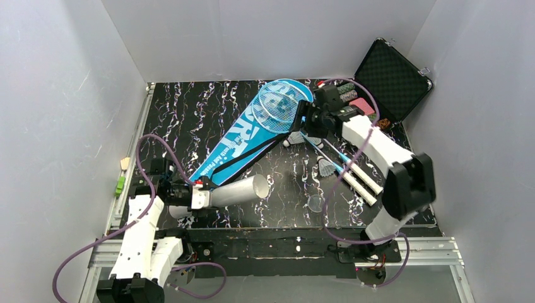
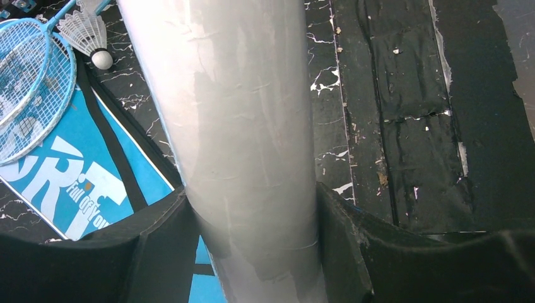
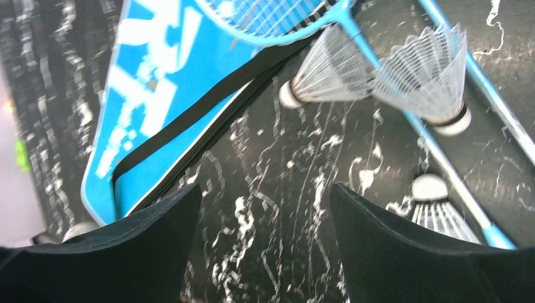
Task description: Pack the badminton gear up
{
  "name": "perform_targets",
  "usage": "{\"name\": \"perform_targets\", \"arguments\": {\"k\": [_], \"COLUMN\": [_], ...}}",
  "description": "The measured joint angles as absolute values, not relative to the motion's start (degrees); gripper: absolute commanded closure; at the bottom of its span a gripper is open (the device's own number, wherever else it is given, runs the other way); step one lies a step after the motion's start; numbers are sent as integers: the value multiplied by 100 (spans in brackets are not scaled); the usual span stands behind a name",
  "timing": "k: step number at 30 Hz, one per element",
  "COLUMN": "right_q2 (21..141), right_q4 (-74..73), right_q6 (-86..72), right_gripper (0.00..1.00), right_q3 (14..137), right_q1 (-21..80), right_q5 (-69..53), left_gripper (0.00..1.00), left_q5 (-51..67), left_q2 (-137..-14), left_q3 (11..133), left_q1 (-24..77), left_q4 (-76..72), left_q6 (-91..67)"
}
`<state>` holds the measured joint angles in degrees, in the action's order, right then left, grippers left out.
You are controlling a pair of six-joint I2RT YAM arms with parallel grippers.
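My left gripper (image 2: 252,208) is shut on the long white tube (image 2: 246,126), a finger pressed on each side. It holds the tube (image 1: 236,191) low over the table's near left, open end pointing right. The blue "SPORT" bag (image 1: 252,136) lies diagonally in the middle, with a light-blue racket head (image 1: 277,104) on its wide end. The white handles (image 1: 363,180) lie at the right. My right gripper (image 3: 265,202) is open and empty over bare table beside the bag (image 3: 158,82). Three feather shuttlecocks (image 3: 331,72) (image 3: 429,69) (image 3: 441,211) lie around the racket shafts just ahead of it.
An open black hard case (image 1: 391,79) with coloured chips stands at the back right corner. A small clear round lid (image 1: 315,203) lies near the front edge. White walls close in the table on three sides. Small green and beige pieces (image 1: 121,180) sit on the left rail.
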<state>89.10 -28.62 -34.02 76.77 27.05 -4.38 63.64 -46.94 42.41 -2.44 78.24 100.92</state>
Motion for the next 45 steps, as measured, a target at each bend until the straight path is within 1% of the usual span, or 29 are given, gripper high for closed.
{"name": "perform_targets", "arguments": {"k": [3,7,16,20,25,30,37,45], "right_q2": [9782,10383,11037,11288,11653,11695,11640,10897], "right_q4": [-2862,-2871,-2810,-2825,-2875,-2768,-2519,-2047], "right_q6": [-3404,-3376,-3061,-2950,-2910,-2915,-2998,-3347], "right_gripper": [18,19,20,21,25,35,67,79], "right_q3": [8014,8412,9354,9404,9419,9247,8722,7822], "right_q1": [2622,2626,2626,2626,2626,2626,2628,2648], "right_q5": [-311,-200,67,154,152,64,-298,-690], "left_gripper": [94,94,94,94,94,94,95,95], "left_q5": [6366,6361,6366,6366,6366,6366,6364,6344], "left_q2": [-4622,-4602,-4602,-4600,-4600,-4598,-4587,-4515], "left_q3": [4169,4160,4075,4075,4075,4075,4062,4012], "left_q1": [-242,-242,-242,-242,-242,-242,-242,-242], "left_q4": [7815,7819,7791,7791,7791,7791,7776,7752], "left_q6": [10112,10123,10165,10162,10160,10160,10158,10162]}}
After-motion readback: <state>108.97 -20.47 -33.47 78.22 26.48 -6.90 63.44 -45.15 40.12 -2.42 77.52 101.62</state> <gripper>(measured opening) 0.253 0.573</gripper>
